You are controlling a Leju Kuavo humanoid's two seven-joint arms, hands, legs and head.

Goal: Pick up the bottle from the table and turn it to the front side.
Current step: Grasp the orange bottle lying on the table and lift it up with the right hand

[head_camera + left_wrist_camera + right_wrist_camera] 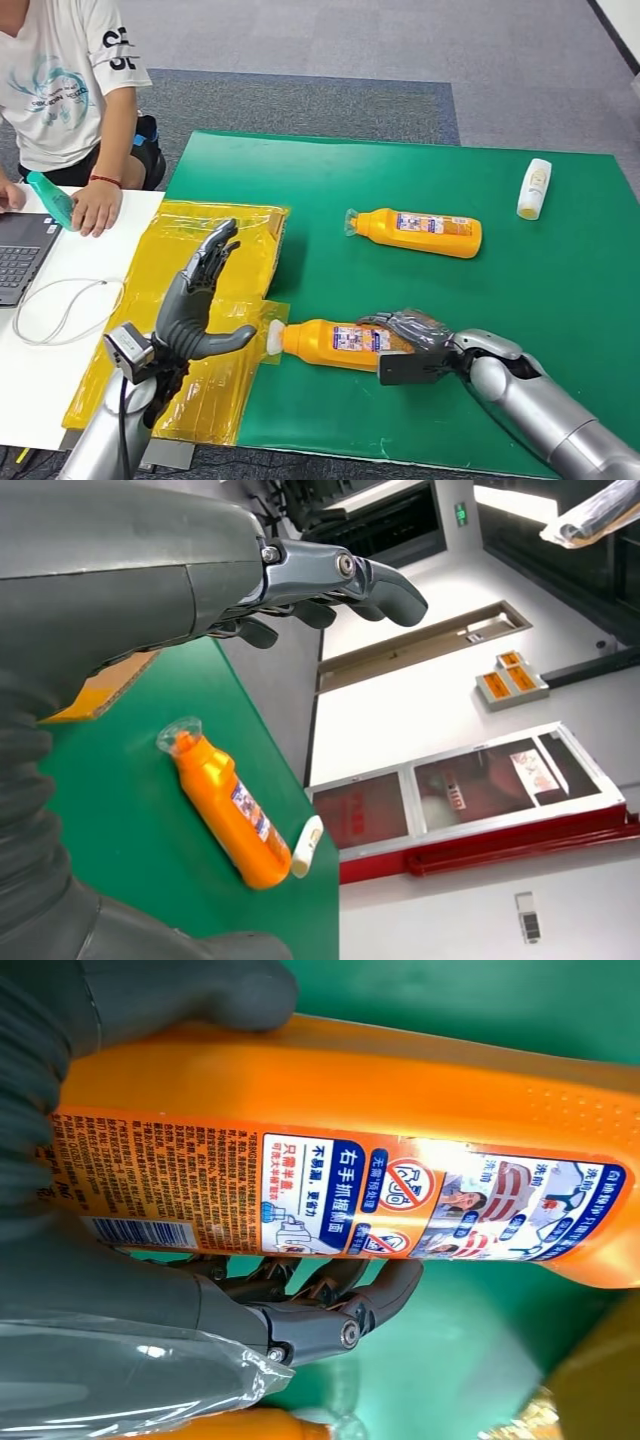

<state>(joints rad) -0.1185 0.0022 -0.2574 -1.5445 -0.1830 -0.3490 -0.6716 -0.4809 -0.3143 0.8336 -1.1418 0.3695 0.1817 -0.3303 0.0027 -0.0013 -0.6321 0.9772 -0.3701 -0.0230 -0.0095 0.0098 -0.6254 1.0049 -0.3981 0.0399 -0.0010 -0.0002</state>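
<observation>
Grasping the bottle (336, 344) with my right hand (411, 340), left hand (198, 300) released, I should lift before rolling its label frontward.

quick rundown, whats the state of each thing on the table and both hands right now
near orange bottle: lying on its side, back label with barcode up, held by the right hand
far orange bottle: lying on its side, free
white bottle: lying on the green mat, untouched
right hand: wrapped around the near bottle
left hand: raised, fingers spread, holding nothing
laptop: open
</observation>
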